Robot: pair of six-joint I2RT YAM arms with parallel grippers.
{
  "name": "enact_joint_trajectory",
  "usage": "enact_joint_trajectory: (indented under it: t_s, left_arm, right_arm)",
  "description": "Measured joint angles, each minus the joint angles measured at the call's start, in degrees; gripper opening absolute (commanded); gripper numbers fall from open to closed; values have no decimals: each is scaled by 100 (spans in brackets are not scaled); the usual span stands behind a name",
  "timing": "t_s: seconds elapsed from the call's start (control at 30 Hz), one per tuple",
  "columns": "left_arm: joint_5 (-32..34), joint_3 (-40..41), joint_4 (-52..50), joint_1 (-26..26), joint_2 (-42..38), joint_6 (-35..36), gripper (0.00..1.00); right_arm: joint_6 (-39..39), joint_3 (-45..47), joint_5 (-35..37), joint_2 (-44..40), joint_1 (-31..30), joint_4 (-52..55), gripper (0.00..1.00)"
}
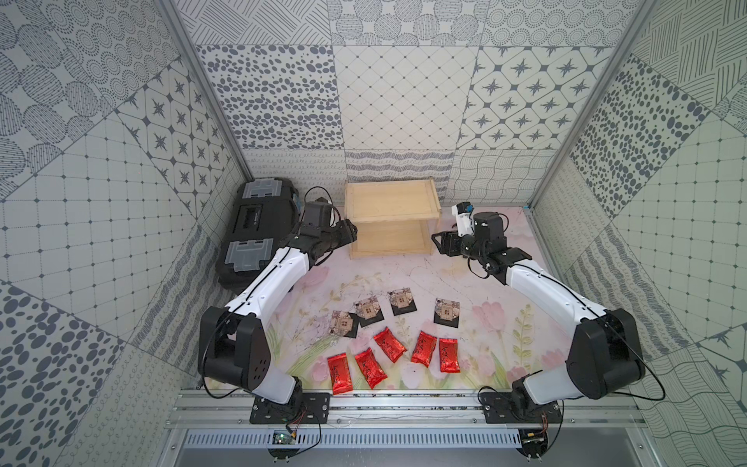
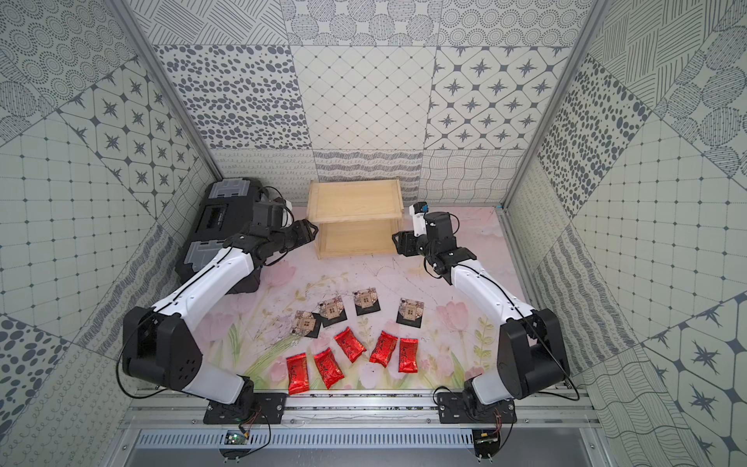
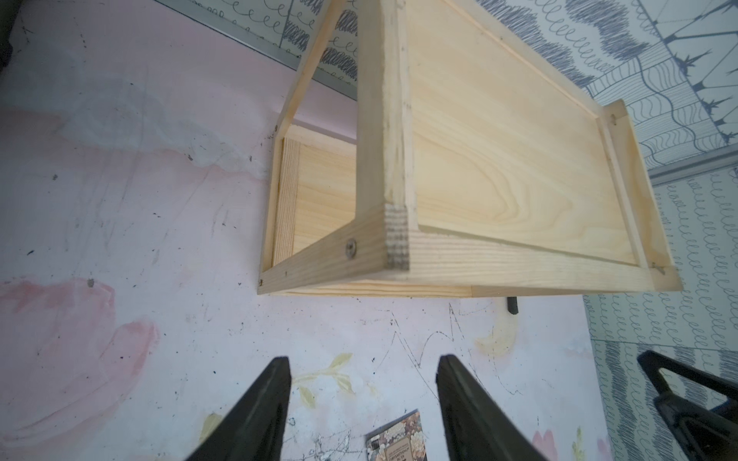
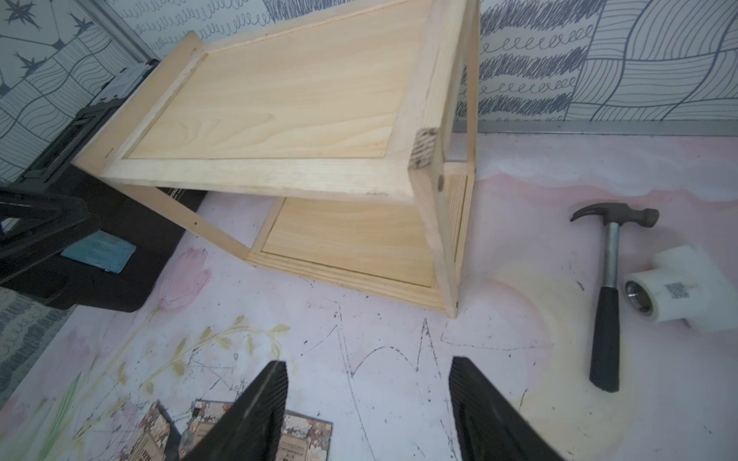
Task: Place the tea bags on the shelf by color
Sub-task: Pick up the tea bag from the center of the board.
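Left pincer (image 1: 350,234) and right pincer (image 1: 437,240), both released and empty, flank the wooden shelf (image 1: 390,202); the tea bags (image 1: 402,301) lie well behind them, toward the arm bases.

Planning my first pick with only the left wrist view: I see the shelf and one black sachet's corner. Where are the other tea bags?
Observer: Four black sachets lie in a row on the mat, on the robot's side of the shelf.
Operator: And the red ones?
Observer: Five red pouches form a second row, nearer the robot than the black row.
Operator: Anything past the shelf's right end?
Observer: A hammer and a white pipe fitting lie there, shown clearly only in the right wrist view.
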State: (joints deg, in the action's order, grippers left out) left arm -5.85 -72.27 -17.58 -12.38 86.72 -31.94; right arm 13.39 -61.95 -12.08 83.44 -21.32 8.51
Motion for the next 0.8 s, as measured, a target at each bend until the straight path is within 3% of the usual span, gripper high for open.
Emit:
enact_joint_trajectory:
  t_s: [0.23, 0.43, 0.63, 0.8]
  left_arm:
    - [-127, 1069, -142, -111, -1051, -157, 60]
    - [-437, 2175, -201, -398, -1598, -420, 57]
    - [-804, 2769, -188, -586, -1370, -608, 56]
    - [-1097, 2896, -127, -748, -940, -702, 55]
  right_arm:
    - [254, 621, 70, -345, -1027, -4, 68]
    - [684, 745, -269, 229, -2026, -289, 67]
    - [1161, 649, -702, 1167, -2304, -382, 68]
    - [1460, 503, -866, 1460, -2302, -232, 69]
